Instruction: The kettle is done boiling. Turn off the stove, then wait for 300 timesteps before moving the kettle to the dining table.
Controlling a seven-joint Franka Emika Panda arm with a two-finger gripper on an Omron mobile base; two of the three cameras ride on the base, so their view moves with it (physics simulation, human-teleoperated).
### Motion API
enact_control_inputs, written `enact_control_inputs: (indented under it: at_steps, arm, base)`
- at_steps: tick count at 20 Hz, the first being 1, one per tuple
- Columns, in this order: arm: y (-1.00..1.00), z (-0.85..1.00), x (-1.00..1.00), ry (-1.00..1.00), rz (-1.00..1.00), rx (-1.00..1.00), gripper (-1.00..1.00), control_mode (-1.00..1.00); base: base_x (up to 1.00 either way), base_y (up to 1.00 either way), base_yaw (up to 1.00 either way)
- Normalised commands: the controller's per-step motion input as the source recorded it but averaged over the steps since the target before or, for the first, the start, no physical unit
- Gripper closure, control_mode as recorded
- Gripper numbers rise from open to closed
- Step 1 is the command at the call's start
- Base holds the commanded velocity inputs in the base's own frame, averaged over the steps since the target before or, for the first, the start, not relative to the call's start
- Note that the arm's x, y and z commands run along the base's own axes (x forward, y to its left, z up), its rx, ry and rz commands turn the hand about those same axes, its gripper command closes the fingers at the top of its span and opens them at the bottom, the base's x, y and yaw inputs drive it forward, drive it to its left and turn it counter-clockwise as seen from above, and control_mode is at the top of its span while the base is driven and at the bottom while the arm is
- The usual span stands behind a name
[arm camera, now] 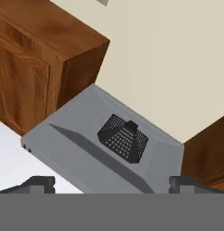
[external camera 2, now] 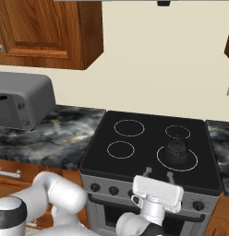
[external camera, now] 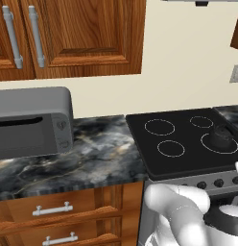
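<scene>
The kettle (external camera 2: 177,148) (external camera: 220,137), small, dark and rounded with a knobbed top, sits on the front right burner ring of the stove (external camera 2: 135,159) (external camera: 185,158). Black knobs (external camera 2: 113,190) (external camera: 219,182) line the stove's grey front. My gripper (external camera 2: 159,174) is open in front of the stove's front edge. Its fingers (external camera 2: 147,172) point upward with nothing between them. It is nearer than the kettle, a little to its left, and apart from it. In the hand view the gripper (arm camera: 113,184) faces up at the hood. The dining table is out of view.
A grey microwave (external camera: 32,122) (external camera 2: 19,103) stands on the marbled counter (external camera: 101,153) left of the stove. Wood cabinets (external camera: 68,33) hang above, drawers (external camera: 53,210) sit below. A grey range hood (arm camera: 109,144) hangs over the stove between upper cabinets.
</scene>
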Motion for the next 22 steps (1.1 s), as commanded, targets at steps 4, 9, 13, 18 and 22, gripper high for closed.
enact_control_inputs:
  at_steps: [4, 9, 13, 18, 22]
  arm:
    - [-0.05, 0.0, 0.03, 0.0, 0.0, -0.35, -1.0, -1.0]
    - [-0.04, 0.0, 0.08, -0.02, -0.02, -0.33, -1.0, -1.0]
    - [-0.03, 0.04, 0.01, -0.01, -0.03, -0.28, -1.0, -1.0]
    - [-0.02, 0.15, 0.0, 0.05, -0.06, -0.19, -1.0, -1.0]
    - [-0.01, 0.09, 0.0, 0.13, -0.09, -0.16, -1.0, -1.0]
  base:
    - [0.0, 0.0, 0.0]
    - [0.0, 0.0, 0.0]
    - [0.0, 0.0, 0.0]
    - [0.0, 0.0, 0.0]
    - [0.0, 0.0, 0.0]
